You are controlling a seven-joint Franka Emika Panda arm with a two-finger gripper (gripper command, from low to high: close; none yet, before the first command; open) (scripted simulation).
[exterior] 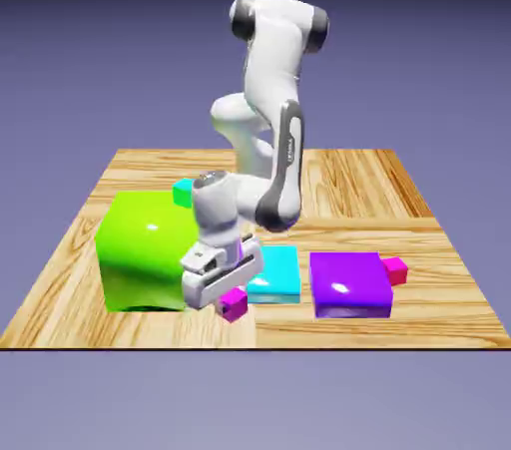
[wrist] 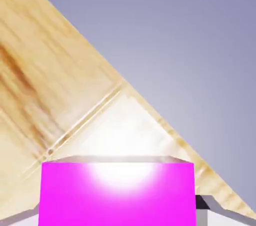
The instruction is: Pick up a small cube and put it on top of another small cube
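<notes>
Now the gripper [wrist: 117, 215] grips the magenta cube [exterior: 234, 305], near the lime block [exterior: 147, 250]'s front right corner in the exterior view. Lift straight up with 2 fingers clamped, clearing that block before heading to the teal cube [exterior: 183, 193] behind it.

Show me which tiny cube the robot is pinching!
The purple-pink cube, at the front by the flat light-blue block. The gripper has it between its fingertips; the teal cube and redder pink cube sit apart from it.
</notes>
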